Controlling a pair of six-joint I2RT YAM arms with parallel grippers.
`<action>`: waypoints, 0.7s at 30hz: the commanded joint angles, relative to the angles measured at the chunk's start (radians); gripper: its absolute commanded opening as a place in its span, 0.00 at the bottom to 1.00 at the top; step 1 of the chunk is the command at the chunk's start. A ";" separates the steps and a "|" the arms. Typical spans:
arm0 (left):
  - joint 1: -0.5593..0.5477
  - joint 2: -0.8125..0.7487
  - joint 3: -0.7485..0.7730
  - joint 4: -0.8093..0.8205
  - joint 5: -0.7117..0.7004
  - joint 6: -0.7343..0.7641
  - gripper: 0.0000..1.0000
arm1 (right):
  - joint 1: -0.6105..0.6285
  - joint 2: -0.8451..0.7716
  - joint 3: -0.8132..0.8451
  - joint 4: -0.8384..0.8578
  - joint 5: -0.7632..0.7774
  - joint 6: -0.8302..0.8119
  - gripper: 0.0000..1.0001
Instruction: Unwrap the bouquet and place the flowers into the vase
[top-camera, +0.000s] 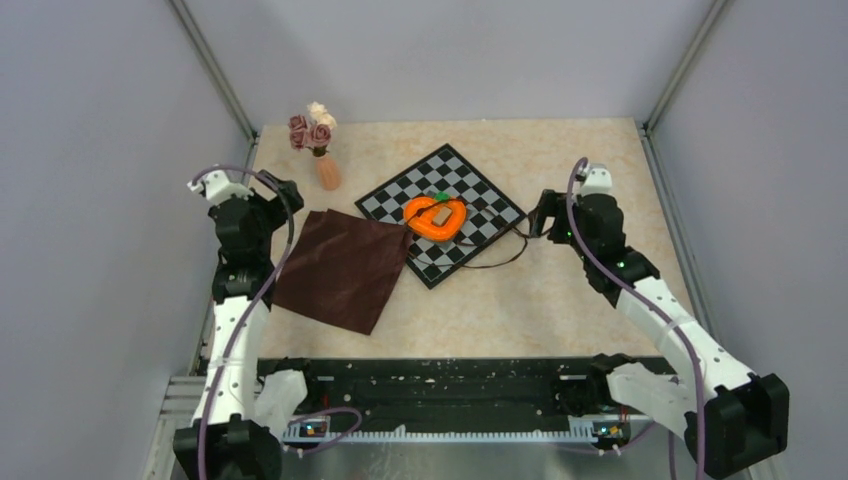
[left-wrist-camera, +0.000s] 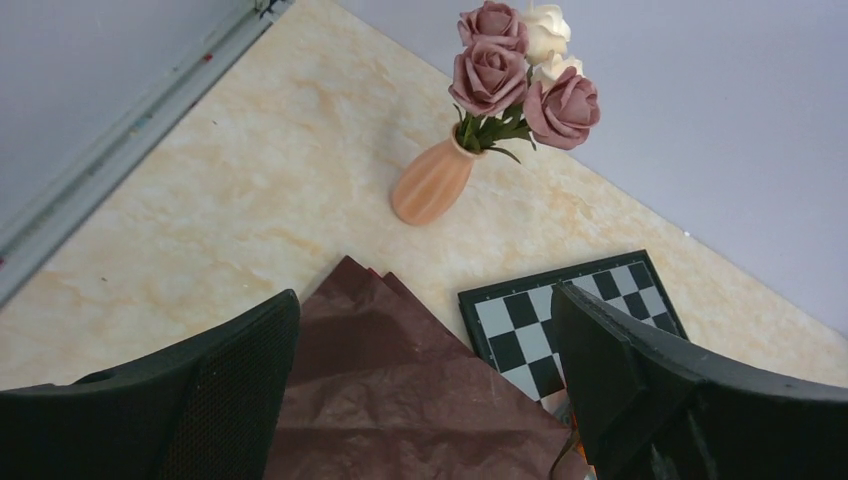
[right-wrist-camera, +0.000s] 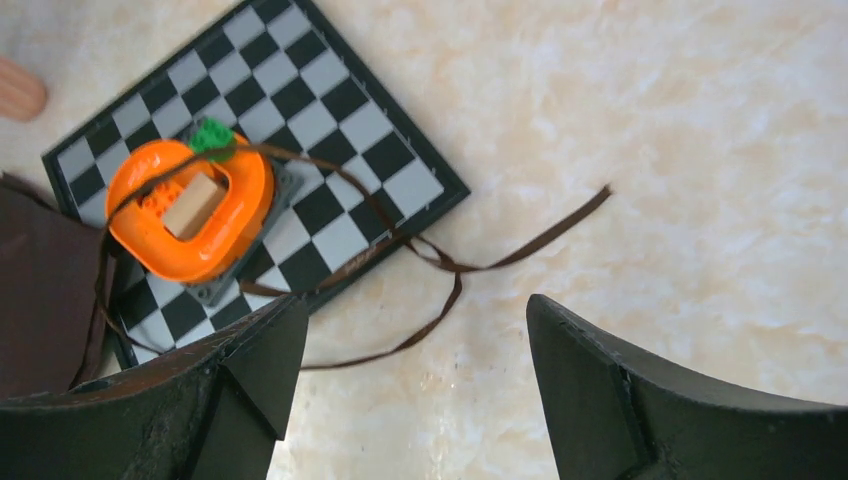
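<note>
1. Step in hand: by the look of it, the last one is done. The flowers (left-wrist-camera: 520, 70) stand in the vase (left-wrist-camera: 432, 182), at the far left of the surface (top-camera: 560, 300), near the back wall.
2. The cloth wrap (top-camera: 343, 268) lies opened flat, near the left arm and close in front of the vase. The ribbon (right-wrist-camera: 440, 262) trails loose across the checkerboard (right-wrist-camera: 330, 110) and over the orange heart piece (right-wrist-camera: 190, 210).
3. The left gripper (left-wrist-camera: 425, 330) is spread wide and holds nothing, above the cloth's far corner. The right gripper (right-wrist-camera: 415, 320) is also wide and empty, over the ribbon's slack.
4. Next move, my guess: only draw both arms back. No grasp is needed, provided the stems sit firm.
5. Orientation: the vase is upright, its long axis vertical and its mouth up. The stems run down into the neck with the heads on top, fanning slightly. The neck hides how deep the stems go, so I cannot tell.
</note>
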 joint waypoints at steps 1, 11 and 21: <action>0.005 -0.046 0.125 -0.193 0.021 0.175 0.99 | -0.010 -0.076 0.092 0.005 0.101 -0.100 0.83; -0.015 -0.150 0.138 -0.241 -0.022 0.364 0.99 | -0.010 -0.222 0.058 0.179 0.094 -0.272 0.83; -0.018 -0.234 0.024 -0.246 -0.068 0.391 0.99 | -0.009 -0.393 -0.211 0.394 0.104 -0.284 0.84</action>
